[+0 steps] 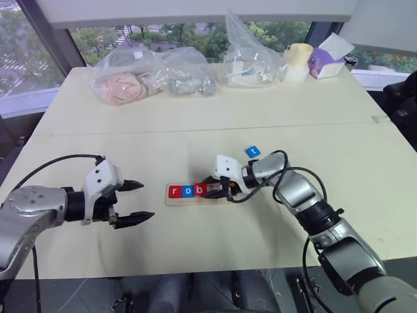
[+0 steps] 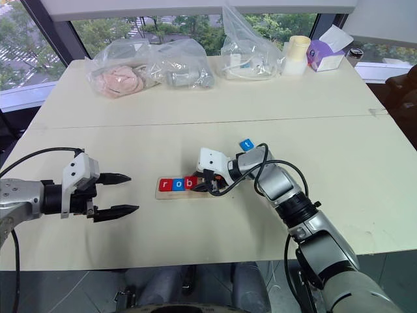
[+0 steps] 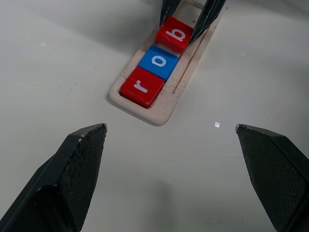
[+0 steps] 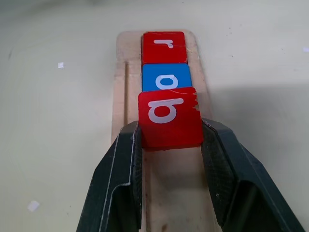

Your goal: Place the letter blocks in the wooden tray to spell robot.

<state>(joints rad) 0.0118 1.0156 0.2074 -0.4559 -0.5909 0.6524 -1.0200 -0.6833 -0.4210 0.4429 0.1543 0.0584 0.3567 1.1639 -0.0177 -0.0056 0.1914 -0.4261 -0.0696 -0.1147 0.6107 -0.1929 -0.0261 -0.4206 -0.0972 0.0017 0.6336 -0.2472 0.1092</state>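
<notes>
The right gripper (image 4: 170, 145), angled down leftward, pinches the red "b" block (image 4: 169, 117) over the wooden tray (image 4: 126, 87). Tiles read "r", "o". The left gripper (image 1: 133, 201) hovers wide open, empty.

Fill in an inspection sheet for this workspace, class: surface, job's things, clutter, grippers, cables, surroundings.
Surface: pale cream table, seam across it.
Job's things: long pale wooden tray holds red r tile, blue o tile; red b tile over third place; blue t tile lies beyond the tray.
Clutter: clear plastic bags, yellow cup, purple tissue box at far edge.
Grippers: left gripper open, holding nothing; right gripper shut on b tile.
Cables: black cables along both arms.
Surroundings: windows, trees.
</notes>
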